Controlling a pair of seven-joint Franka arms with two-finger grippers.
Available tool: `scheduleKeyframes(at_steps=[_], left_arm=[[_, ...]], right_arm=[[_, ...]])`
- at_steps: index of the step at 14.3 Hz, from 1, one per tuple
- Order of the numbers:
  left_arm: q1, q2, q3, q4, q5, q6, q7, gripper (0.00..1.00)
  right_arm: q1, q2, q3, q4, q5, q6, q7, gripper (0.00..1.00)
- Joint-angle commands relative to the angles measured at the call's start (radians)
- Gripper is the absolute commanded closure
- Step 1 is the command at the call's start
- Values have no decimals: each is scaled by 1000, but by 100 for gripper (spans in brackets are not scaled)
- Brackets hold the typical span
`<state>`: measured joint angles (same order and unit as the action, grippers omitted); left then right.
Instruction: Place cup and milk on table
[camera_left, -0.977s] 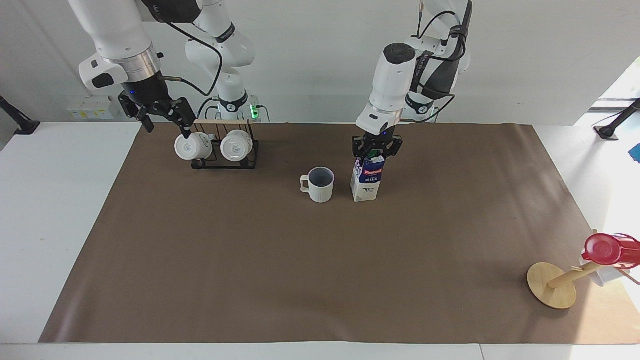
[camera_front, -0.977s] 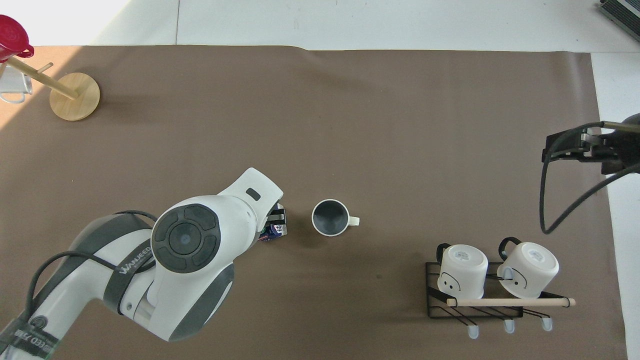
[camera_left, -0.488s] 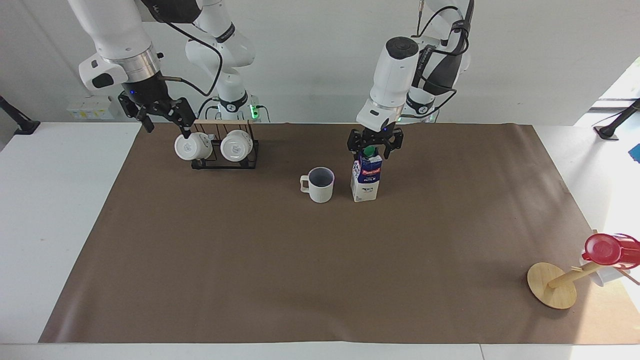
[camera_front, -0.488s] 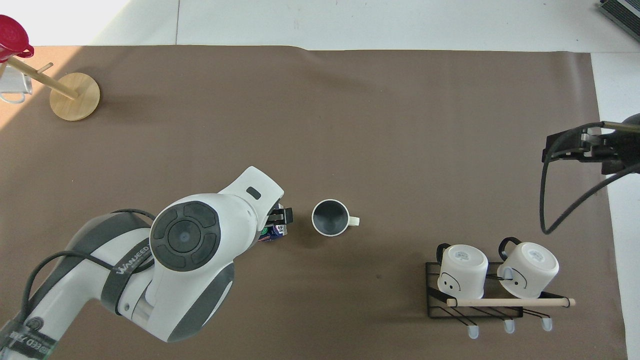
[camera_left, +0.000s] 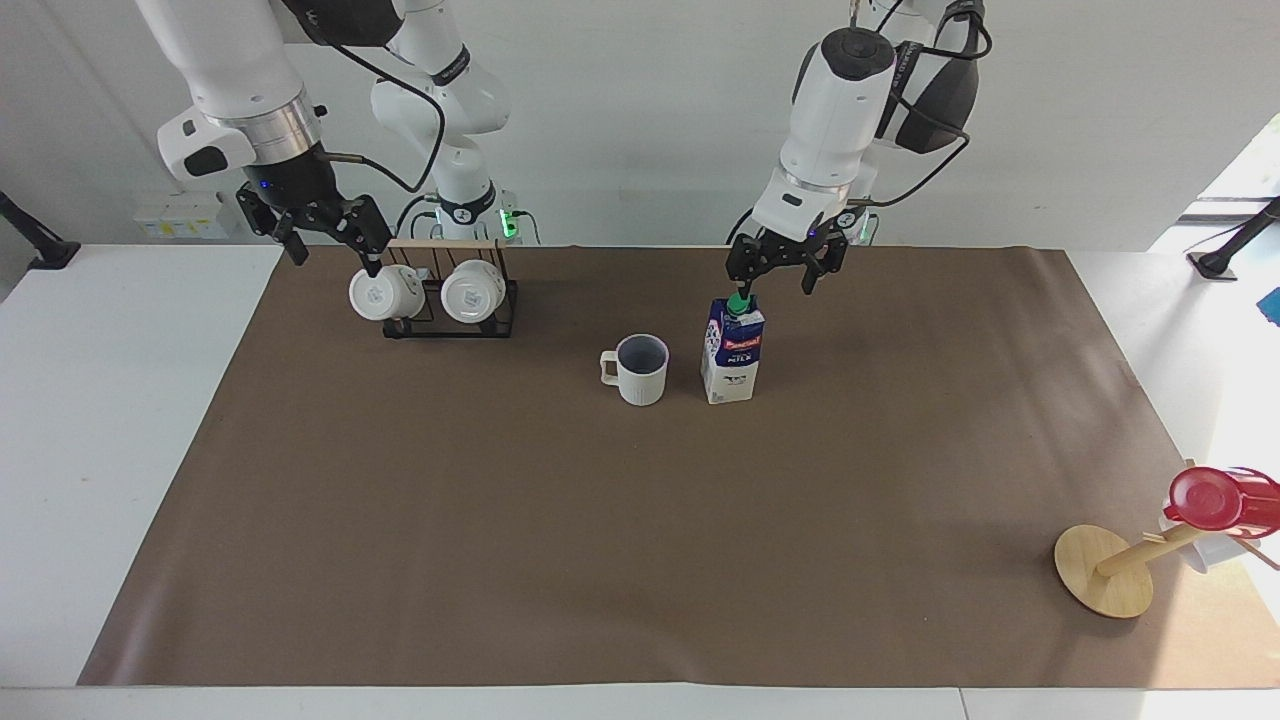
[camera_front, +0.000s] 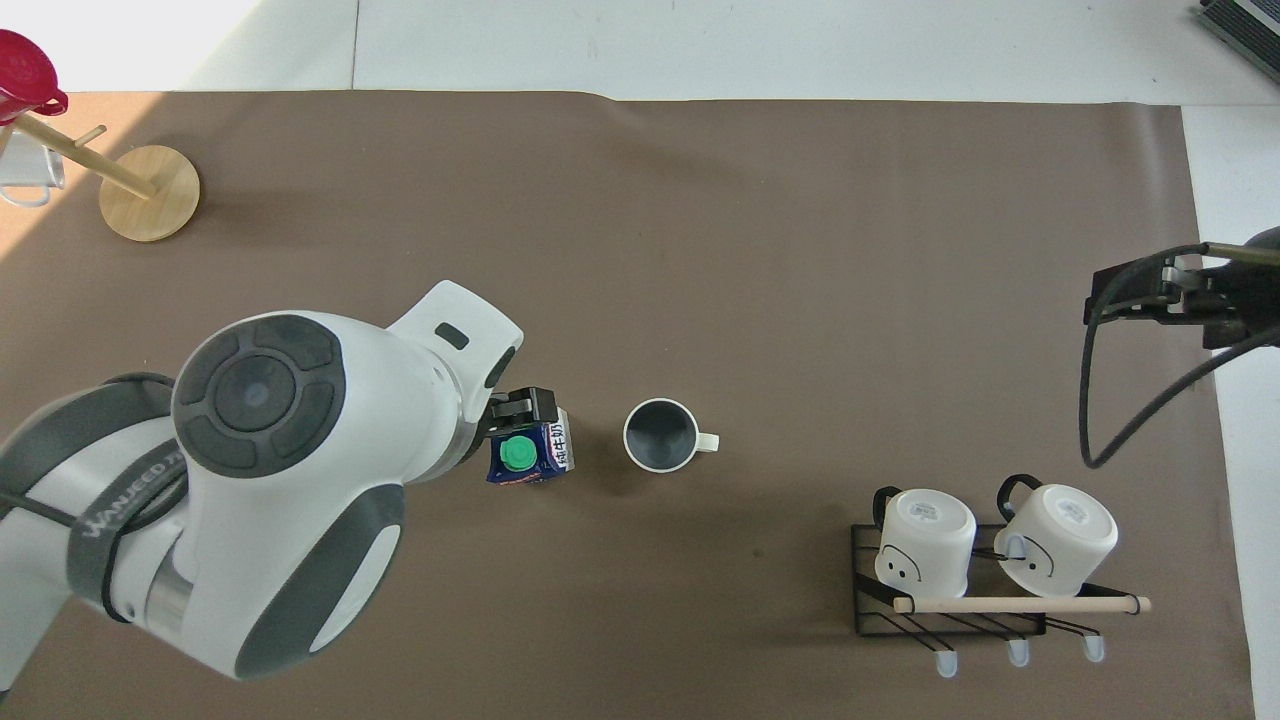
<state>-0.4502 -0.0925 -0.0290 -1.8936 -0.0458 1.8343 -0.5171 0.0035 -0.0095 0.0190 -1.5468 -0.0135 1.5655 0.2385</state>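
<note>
The milk (camera_left: 733, 352), a blue-and-white carton with a green cap, stands upright on the brown sheet (camera_left: 600, 550) of the table (camera_left: 120, 400). The cup (camera_left: 640, 369), a cream ribbed mug with a grey-blue inside, stands upright beside it toward the right arm's end, apart from it. Both also show in the overhead view, the milk (camera_front: 530, 458) and the cup (camera_front: 660, 435). My left gripper (camera_left: 785, 275) is open and empty, in the air just above the carton's cap. My right gripper (camera_left: 328, 245) is open and empty, raised over the mug rack's end, and waits.
A black wire rack (camera_left: 450, 318) holding two glossy white mugs (camera_left: 378, 293) stands near the right arm's base. An upright wooden mug stand (camera_left: 1105, 572) with a red cup (camera_left: 1215, 500) stands at the table's corner farthest from the robots, at the left arm's end.
My left gripper has opened, let go of the milk carton's top and risen off it, drifting toward the left arm's base. The carton stays standing. The right arm has not moved.
</note>
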Motion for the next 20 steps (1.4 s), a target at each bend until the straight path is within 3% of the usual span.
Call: scheduleKeyframes(at_steps=[1, 7, 15, 20], left_arm=[[95, -24, -3, 57, -2, -101, 160, 0], [304, -21, -3, 201, 33, -245, 466, 0], [436, -13, 1, 269, 31, -335, 592, 0], [441, -16, -3, 272, 40, -346, 589, 0]], right_arm=[[-13, 0, 2, 8, 21, -7, -25, 0], [-13, 0, 2, 8, 21, -9, -25, 0], [-13, 0, 1, 7, 21, -4, -25, 0], [-14, 0, -1, 7, 21, -2, -25, 0]])
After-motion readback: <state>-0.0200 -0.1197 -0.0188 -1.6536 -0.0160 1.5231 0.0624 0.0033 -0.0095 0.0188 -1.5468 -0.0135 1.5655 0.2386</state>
